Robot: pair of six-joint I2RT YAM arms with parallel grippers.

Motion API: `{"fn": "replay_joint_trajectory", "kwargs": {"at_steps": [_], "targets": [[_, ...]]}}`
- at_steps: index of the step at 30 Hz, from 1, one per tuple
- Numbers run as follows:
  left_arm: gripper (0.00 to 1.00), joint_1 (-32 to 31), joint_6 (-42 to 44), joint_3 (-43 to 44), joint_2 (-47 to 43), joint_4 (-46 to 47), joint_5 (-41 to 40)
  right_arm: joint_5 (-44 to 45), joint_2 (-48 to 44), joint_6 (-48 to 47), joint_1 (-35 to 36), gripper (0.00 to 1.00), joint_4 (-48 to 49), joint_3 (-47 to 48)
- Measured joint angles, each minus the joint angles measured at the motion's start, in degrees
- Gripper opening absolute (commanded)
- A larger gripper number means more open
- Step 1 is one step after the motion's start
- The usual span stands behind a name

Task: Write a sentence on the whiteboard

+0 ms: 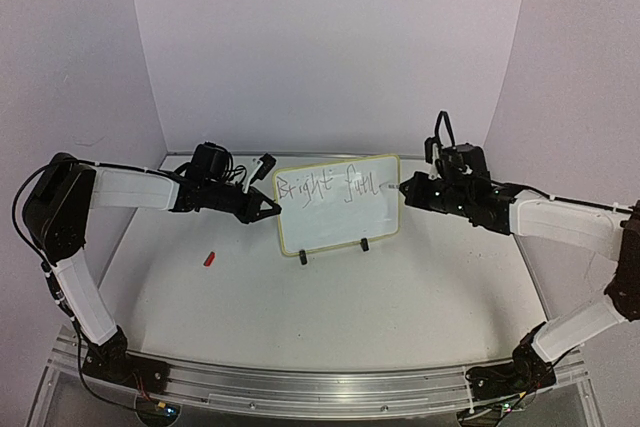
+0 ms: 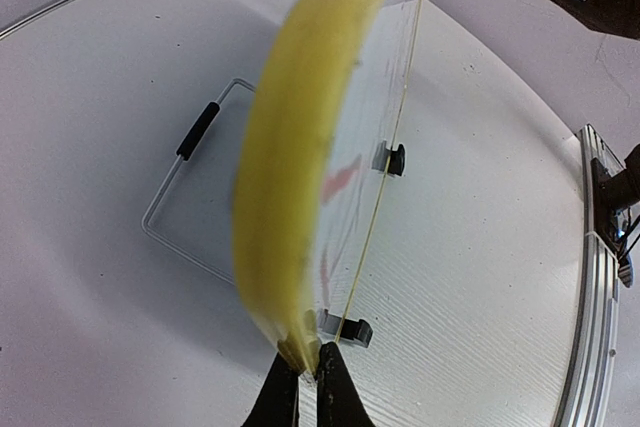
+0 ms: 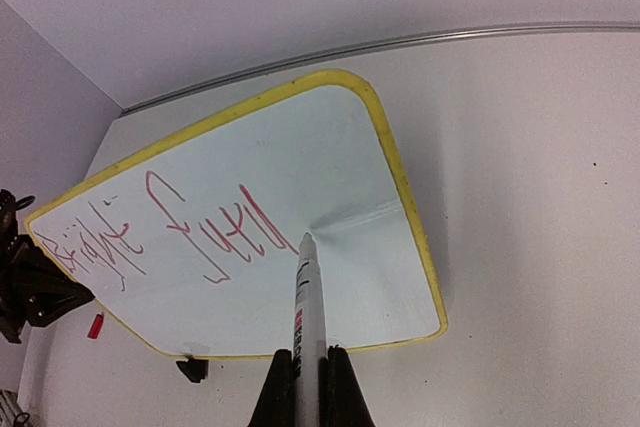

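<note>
Currently partway through the sentence point(image 1: 325, 188). Whiteboard point(image 1: 335, 225) upright at table point(image 1: 300, 317) centre; likely light, stiff, tippy on its stand point(image 2: 165, 202), slick face. Best held at the edge: left gripper point(image 1: 274, 209) pinched on it at 9 o'clock. Right gripper point(image 1: 410, 190) clamped on marker point(image 3: 308, 307), tip touching toward 3 o'clock.

The left arm point(image 1: 130, 187) and the right arm point(image 1: 560, 219) each had white-shelled links between bulky black joint housings. A thin black cable point(image 1: 18, 209) looped beside the left shoulder; a second cable point(image 1: 440, 129) arched over the right wrist. The left gripper point(image 1: 272, 209) and right gripper point(image 1: 406, 188) had black, tapering fingers.
</note>
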Motion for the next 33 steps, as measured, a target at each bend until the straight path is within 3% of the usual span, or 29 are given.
{"fn": "replay_joint_trajectory", "kwargs": {"at_steps": [9,33], "targets": [[0.00,0.0,0.0,0.0,0.0,0.0,0.0,-0.6,-2.4,-0.4,0.0,0.00,0.1,0.3],[0.00,0.0,0.0,0.0,0.0,0.0,0.0,-0.8,2.2,-0.8,0.0,0.00,0.6,3.6]]}}
